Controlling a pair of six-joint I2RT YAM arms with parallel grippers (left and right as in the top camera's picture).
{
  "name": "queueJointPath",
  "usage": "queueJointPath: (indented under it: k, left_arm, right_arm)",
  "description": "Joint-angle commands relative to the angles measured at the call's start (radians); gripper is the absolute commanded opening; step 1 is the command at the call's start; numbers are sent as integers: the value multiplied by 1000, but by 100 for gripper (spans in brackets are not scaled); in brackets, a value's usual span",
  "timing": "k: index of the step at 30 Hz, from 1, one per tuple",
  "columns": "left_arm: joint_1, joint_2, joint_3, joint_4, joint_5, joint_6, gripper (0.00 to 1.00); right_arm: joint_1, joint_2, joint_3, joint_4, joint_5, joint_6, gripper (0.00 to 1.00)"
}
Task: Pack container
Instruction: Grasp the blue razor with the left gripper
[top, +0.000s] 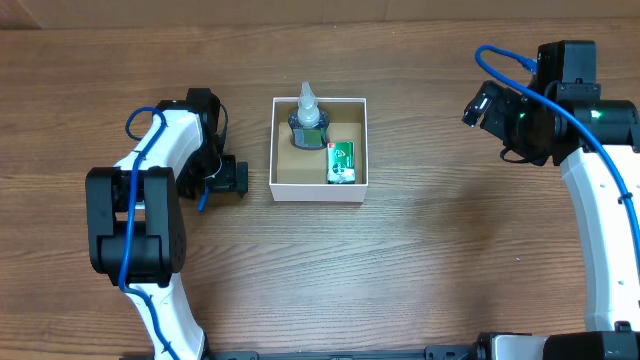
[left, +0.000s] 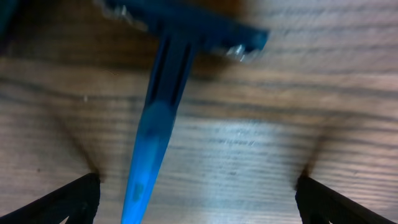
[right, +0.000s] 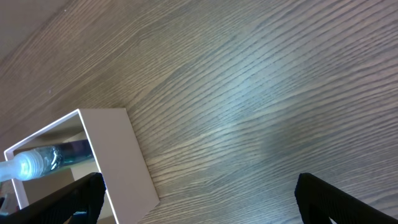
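The container (top: 318, 190) is a small square white box with a brown inside, at the table's middle. In it are a clear bottle (top: 308, 120) and a green-and-white packet (top: 341, 162). My left gripper (top: 232, 178) is just left of the box, low over the table. In the left wrist view its jaws (left: 198, 183) are open wide around a blue razor (left: 155, 124) lying on the wood, not touching it. My right gripper (top: 478, 105) hangs open and empty to the right of the box. The right wrist view (right: 199, 183) shows the box wall (right: 118, 155) and the bottle (right: 37, 162).
The wooden table (top: 450, 250) spreads around the box. A blue cable (top: 500, 60) loops off the right arm.
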Motion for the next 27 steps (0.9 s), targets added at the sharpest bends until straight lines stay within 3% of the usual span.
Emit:
queueJointPath:
  k: [1,2,6,8,15,27]
  left_arm:
    - [0,22,-6,31,-16,11,100]
    - [0,22,-6,35,-15,11,97]
    - [0,22,-6,46,-23,11,67]
    - [0,22,-6,50,-41,11,57]
    - [0,22,-6,60,-45,11,34]
    - [0,22,-5,62,-44,11,11]
  right_arm:
    - [-2,-5,-4,3,-6,-5,100]
    - [-2,-5,-4,2,-6,-5,100]
    - [-2,-5,-4,0,-6,-5,100]
    - [-2,-5,-4,-1,-6,-5,100]
    - [-2,-5,-4,-6,-6,-6,100]
    - [-2,-5,-4,-7,-6,-6,100]
